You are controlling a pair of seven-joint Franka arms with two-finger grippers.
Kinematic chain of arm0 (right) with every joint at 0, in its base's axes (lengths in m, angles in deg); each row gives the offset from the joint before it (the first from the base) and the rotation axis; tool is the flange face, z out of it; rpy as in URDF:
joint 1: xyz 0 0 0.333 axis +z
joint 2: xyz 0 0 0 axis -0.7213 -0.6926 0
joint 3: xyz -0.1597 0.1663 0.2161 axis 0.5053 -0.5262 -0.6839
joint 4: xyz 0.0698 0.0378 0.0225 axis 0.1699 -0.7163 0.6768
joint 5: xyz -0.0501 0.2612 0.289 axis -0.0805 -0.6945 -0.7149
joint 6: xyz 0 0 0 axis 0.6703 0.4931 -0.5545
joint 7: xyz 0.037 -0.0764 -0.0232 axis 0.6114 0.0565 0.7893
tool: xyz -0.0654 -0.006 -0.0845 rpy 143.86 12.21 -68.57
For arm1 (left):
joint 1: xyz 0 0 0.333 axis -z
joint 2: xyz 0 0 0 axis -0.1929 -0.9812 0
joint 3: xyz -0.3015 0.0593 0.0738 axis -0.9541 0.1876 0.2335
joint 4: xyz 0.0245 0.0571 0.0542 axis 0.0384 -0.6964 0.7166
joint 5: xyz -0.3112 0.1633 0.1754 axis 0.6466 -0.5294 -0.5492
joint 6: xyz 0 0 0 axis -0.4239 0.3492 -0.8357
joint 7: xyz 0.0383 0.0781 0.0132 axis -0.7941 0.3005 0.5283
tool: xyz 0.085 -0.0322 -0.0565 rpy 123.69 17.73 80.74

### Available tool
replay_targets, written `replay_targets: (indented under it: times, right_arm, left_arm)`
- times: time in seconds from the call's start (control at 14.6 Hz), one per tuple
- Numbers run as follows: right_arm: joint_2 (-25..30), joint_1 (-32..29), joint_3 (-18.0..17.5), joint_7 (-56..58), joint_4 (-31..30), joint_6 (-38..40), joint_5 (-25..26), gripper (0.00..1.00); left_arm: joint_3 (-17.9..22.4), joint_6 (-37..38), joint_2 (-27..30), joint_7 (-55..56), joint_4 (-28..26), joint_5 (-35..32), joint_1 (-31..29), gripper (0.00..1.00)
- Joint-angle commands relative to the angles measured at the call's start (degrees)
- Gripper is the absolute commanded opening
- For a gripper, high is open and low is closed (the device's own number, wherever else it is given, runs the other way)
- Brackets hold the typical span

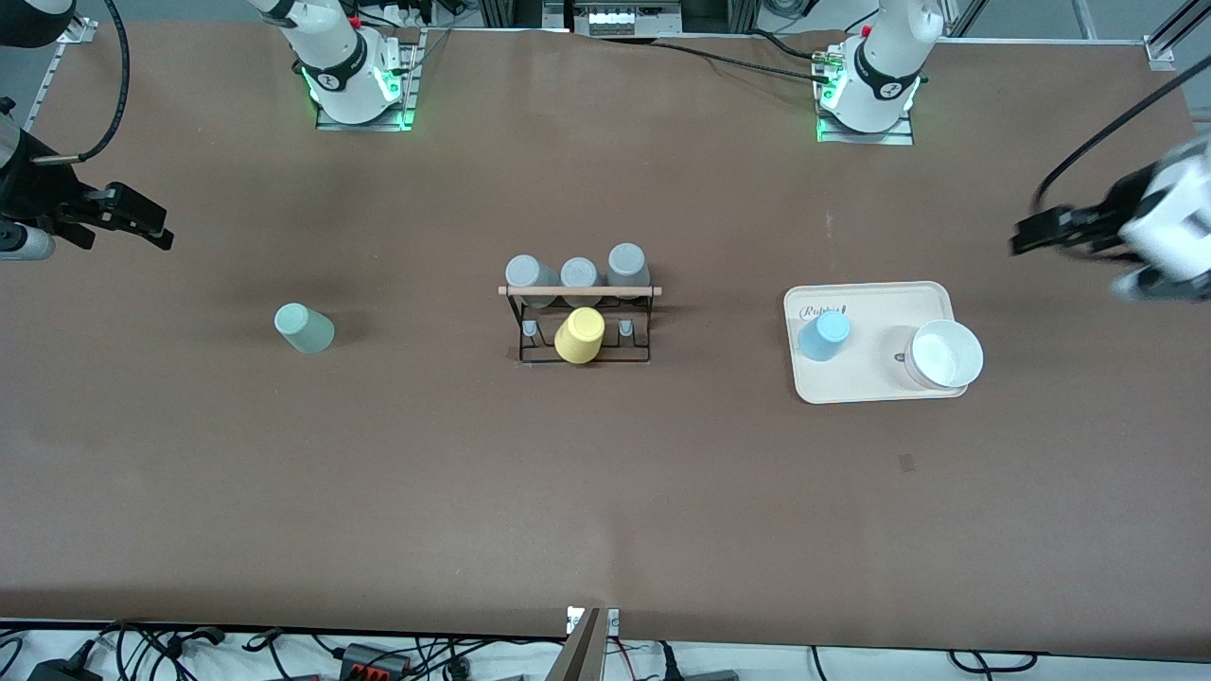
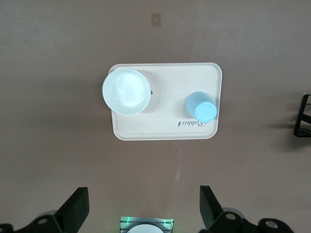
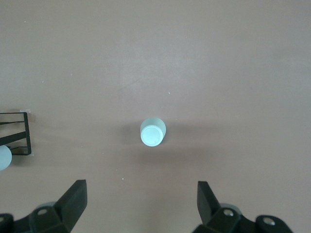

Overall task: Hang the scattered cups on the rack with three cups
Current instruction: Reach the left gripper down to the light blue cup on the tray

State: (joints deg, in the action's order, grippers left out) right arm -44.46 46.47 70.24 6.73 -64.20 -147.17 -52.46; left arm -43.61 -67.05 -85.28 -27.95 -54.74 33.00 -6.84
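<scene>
sage green cup (image 1: 304,328) upside down on the counter (image 1: 605,492) toward the right arm's end, light blue cup (image 1: 824,336) on the beige tray (image 1: 875,388) beside a white bowl (image 1: 946,355), rack (image 1: 582,322) between them holding three grey cups (image 1: 579,272) and a yellow cup (image 1: 579,336), left gripper (image 2: 143,206) spread wide above the tray's end of the counter, right gripper (image 3: 141,206) spread wide above the green cup's end

a wide brown table (image 1: 605,492) fills the scene, with tangled cables (image 1: 284,653) along its near edge.

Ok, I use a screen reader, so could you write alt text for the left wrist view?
A beige tray lies on the brown table, holding a white bowl and a light blue cup set apart from each other. The left gripper hangs open above the table beside the tray, holding nothing.
</scene>
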Motion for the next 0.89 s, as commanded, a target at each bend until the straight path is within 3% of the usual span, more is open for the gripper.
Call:
replay_targets:
  times: [0.0, 0.55, 0.82]
  right_arm:
    - [-0.02, -0.40, -0.42, 0.84, 0.07, 0.71, 0.04, 1.00]
    - [-0.46, -0.66, -0.42, 1.01, -0.02, 0.80, 0.21, 1.00]
    - [-0.63, -0.75, -0.25, 0.75, -0.02, 0.97, 0.12, 1.00]
  left_arm:
    - [-0.61, -4.23, -2.12, 1.25, -0.84, -0.12, 1.52, 1.00]
    - [-7.37, -32.35, -2.12, 13.54, -22.45, 0.33, 1.43, 1.00]
    - [-8.87, -46.51, -2.91, 16.45, -32.91, 0.33, 1.51, 1.00]
